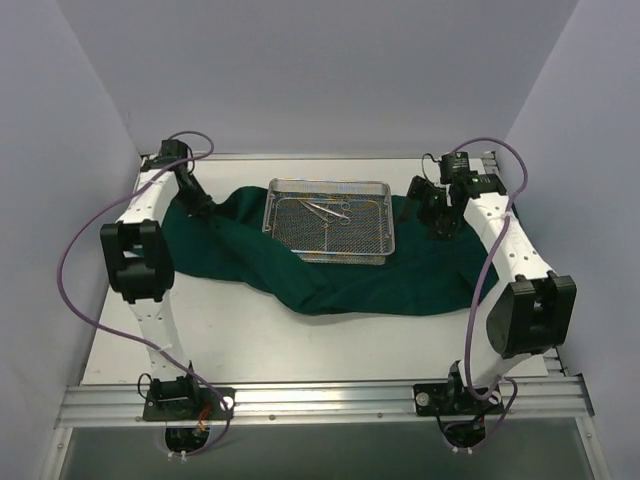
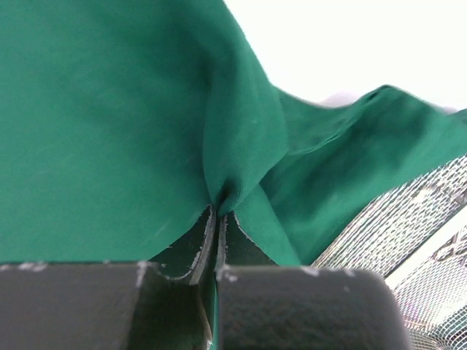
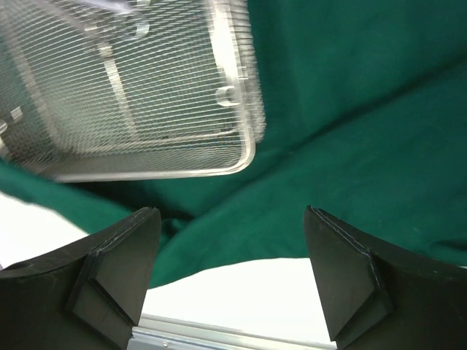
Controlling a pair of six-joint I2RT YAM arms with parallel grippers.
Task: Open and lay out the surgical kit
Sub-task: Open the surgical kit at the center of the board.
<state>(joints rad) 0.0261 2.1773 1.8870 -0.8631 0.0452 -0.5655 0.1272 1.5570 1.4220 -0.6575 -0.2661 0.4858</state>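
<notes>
The dark green cloth of the surgical kit lies spread and rumpled across the table. On it stands the silver wire-mesh tray, holding slim metal instruments. At the cloth's far left edge my left gripper is shut on a pinched fold. In the left wrist view its fingers meet on the cloth, with the tray's mesh at the lower right. My right gripper hovers open over the cloth's right side. In the right wrist view nothing lies between its fingers, which hang above the cloth beside a corner of the tray.
White walls close in the table on the left, back and right. An aluminium rail with both arm bases runs along the near edge. Bare white tabletop lies between the cloth and the rail. Purple cables loop off both arms.
</notes>
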